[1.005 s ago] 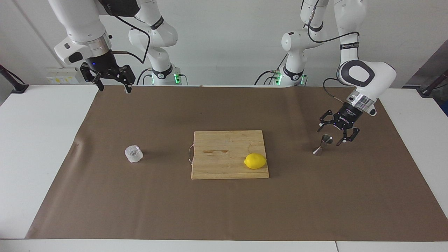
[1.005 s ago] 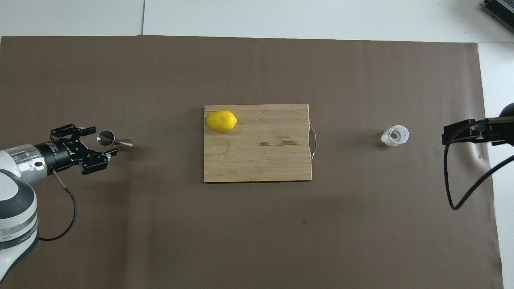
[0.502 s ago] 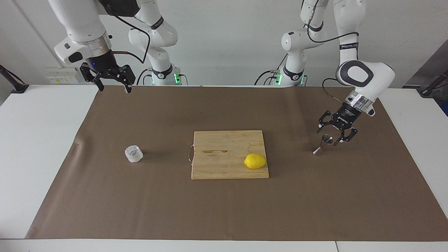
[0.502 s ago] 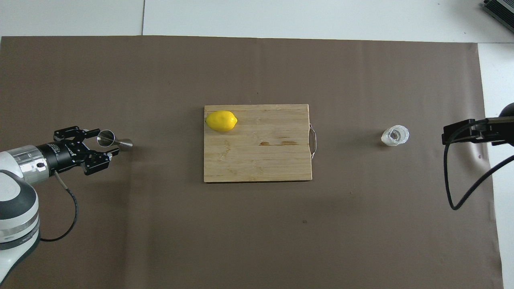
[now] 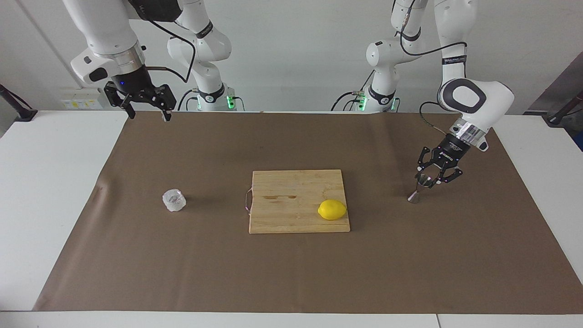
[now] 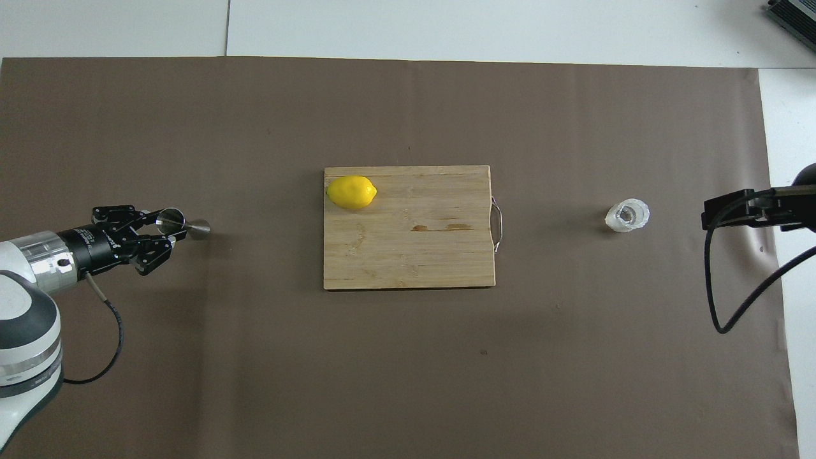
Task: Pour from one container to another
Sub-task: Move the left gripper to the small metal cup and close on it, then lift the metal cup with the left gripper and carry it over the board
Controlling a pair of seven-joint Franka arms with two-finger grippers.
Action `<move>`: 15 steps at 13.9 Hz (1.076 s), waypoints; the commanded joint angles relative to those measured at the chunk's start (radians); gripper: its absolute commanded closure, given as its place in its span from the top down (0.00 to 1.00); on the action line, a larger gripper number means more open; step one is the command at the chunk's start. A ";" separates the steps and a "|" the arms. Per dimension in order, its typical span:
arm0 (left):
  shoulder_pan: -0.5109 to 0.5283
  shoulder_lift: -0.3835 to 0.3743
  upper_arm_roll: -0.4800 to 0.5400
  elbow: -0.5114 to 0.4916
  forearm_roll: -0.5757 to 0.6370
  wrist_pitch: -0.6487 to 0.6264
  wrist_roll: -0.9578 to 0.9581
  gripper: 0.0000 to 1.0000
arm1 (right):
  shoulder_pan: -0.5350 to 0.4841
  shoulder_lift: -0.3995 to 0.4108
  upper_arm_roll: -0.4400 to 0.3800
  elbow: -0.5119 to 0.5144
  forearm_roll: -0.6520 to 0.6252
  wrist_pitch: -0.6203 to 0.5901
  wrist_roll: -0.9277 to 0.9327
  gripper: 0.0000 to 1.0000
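The steel jigger [image 5: 416, 193] [image 6: 194, 227] stands on the brown mat toward the left arm's end of the table. My left gripper [image 5: 428, 181] [image 6: 167, 225] reaches in slantwise from above and is shut on the jigger's upper cone. The small clear crinkled cup [image 5: 174, 200] [image 6: 627, 215] sits alone on the mat toward the right arm's end. My right gripper [image 5: 149, 117] waits open, raised over the mat's edge at the right arm's end, well away from the cup.
A wooden cutting board [image 5: 287, 200] [image 6: 414, 248] lies in the middle of the mat, with a yellow lemon [image 5: 332, 209] [image 6: 351, 192] on its corner toward the left arm's end. White tabletop [image 5: 50, 182] borders the mat.
My left gripper has slid a little over the jigger's top and closed its fingers onto the upper cone. The right arm, cup, board and lemon have not moved.
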 commanded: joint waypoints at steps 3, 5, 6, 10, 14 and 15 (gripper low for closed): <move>-0.008 -0.010 0.004 -0.005 -0.016 -0.001 -0.007 0.00 | -0.001 -0.021 -0.006 -0.025 0.021 0.018 -0.014 1.00; 0.004 -0.006 0.004 0.036 -0.016 -0.069 -0.011 0.00 | -0.001 -0.021 -0.006 -0.025 0.021 0.018 -0.014 1.00; 0.008 0.008 0.004 0.071 -0.016 -0.112 -0.016 0.00 | -0.001 -0.021 -0.006 -0.025 0.021 0.018 -0.014 1.00; -0.014 0.017 -0.002 0.147 -0.013 -0.253 -0.051 0.00 | -0.001 -0.021 -0.006 -0.025 0.021 0.018 -0.014 1.00; -0.155 0.001 -0.008 0.208 -0.012 -0.307 -0.141 0.00 | -0.001 -0.021 -0.006 -0.025 0.021 0.018 -0.014 1.00; -0.193 -0.002 -0.011 0.223 -0.009 -0.298 -0.175 0.00 | -0.001 -0.021 -0.006 -0.025 0.021 0.018 -0.014 1.00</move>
